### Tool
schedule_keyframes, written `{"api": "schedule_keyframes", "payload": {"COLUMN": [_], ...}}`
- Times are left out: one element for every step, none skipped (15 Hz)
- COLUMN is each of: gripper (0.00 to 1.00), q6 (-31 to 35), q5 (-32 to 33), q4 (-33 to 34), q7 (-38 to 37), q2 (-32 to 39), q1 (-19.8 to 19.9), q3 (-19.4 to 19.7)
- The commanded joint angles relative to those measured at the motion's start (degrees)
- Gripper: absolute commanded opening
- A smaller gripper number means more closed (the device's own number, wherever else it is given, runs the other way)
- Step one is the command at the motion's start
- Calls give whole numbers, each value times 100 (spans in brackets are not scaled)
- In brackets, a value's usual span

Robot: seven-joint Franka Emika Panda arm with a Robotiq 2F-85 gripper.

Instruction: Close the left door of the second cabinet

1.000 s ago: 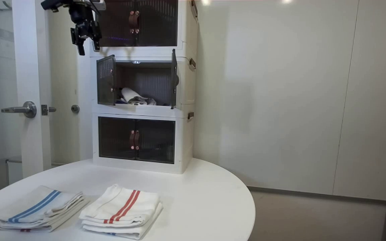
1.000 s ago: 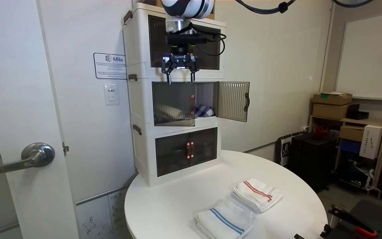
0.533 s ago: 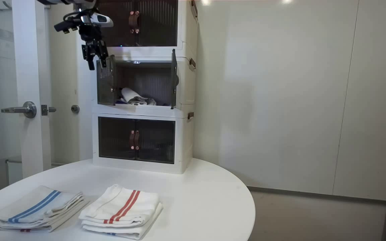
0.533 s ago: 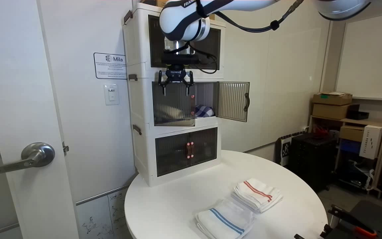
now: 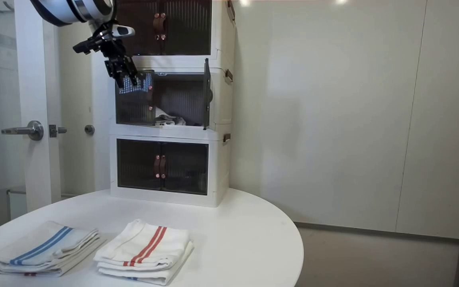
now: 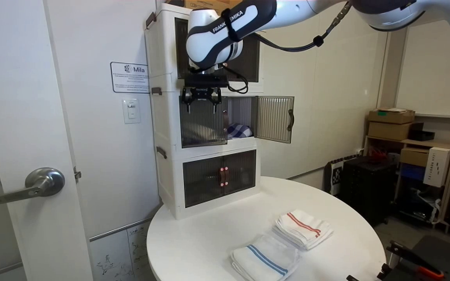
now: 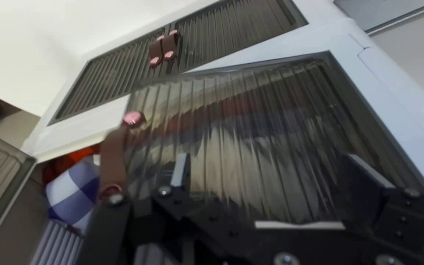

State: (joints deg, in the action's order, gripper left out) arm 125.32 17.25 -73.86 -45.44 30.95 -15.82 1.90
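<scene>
The left door (image 5: 136, 109) of the second cabinet (image 5: 222, 99) stands ajar, its free edge a little out from the frame in both exterior views (image 6: 205, 130). In the wrist view the left door (image 7: 234, 106) shows ribbed smoky panel and a brown strap handle (image 7: 112, 162). My gripper (image 5: 128, 84) is open and empty, its fingertips at the door's outer face, upper part, also in an exterior view (image 6: 201, 111) and the wrist view (image 7: 265, 160). Exact contact is hard to see. The right door (image 6: 275, 119) is wide open. Cloths (image 6: 240, 131) lie inside.
The lower cabinet (image 5: 173, 199) has both doors shut, as does the upper one (image 5: 183, 30). Folded towels, red-striped (image 5: 146, 249) and blue-striped (image 5: 46, 249), lie on the round white table (image 5: 249, 235). A room door (image 6: 53, 242) with a lever handle stands beside the stack.
My gripper has come down and in toward the second cabinet. The left door has swung inward from wider open. The right door has not moved.
</scene>
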Motion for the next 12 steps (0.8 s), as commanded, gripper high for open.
{"api": "schedule_keyframes", "payload": {"gripper": [100, 100, 100, 100, 100, 100, 100, 100, 100, 100, 100, 100], "q6": [550, 675, 769, 865, 923, 967, 1012, 1012, 993, 979, 839, 775], "q5": [446, 518, 572, 583, 558, 465, 394, 280, 43, -160, -526, -804], "q4": [-283, -370, -449, -550, -634, -752, -841, -955, -1183, -1388, -1710, -2050], "q7": [-110, -94, -85, -81, -58, 33, 123, 308, 666, 963, 1463, 1843], "q2": [-78, -98, -113, -145, -175, -249, -318, -438, -642, -835, -1158, -1492], "q1": [-144, -139, -131, -121, -108, -67, -29, 38, 162, 254, 410, 517], "q3": [237, 265, 287, 292, 280, 227, 186, 112, -49, -157, -345, -433]}}
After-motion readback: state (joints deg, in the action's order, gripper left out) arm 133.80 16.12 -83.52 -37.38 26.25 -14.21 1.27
